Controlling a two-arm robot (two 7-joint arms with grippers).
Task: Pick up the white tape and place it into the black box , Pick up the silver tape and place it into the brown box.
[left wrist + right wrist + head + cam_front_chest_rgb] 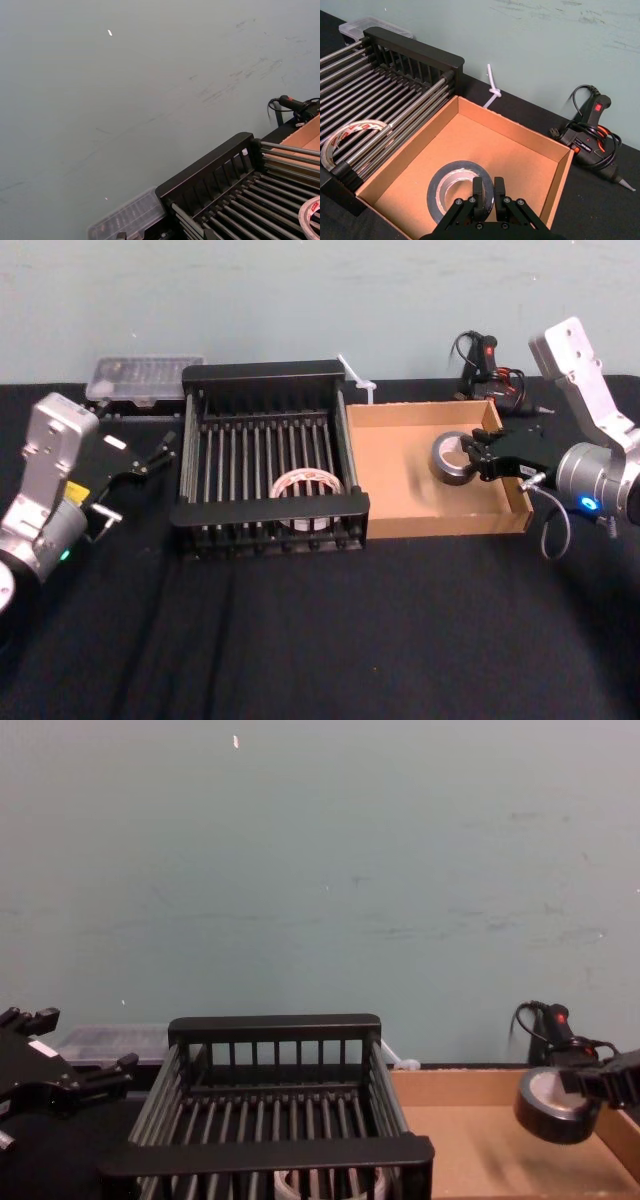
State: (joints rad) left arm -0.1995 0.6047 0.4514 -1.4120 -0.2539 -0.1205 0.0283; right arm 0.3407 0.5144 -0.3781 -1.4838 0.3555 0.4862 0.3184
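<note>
The white tape lies flat on the floor bars of the black box, near its front right; it also shows through the bars in the right wrist view. My right gripper is shut on the silver tape, pinching the roll's wall. The roll hangs over the right half of the brown box, a little above its floor. My left gripper stands open and holds nothing, left of the black box.
A black and red glue gun with its cord lies behind the brown box. A clear plastic case sits behind the black box's left corner. A knotted white tie lies between the boxes at the back. The wall stands close behind.
</note>
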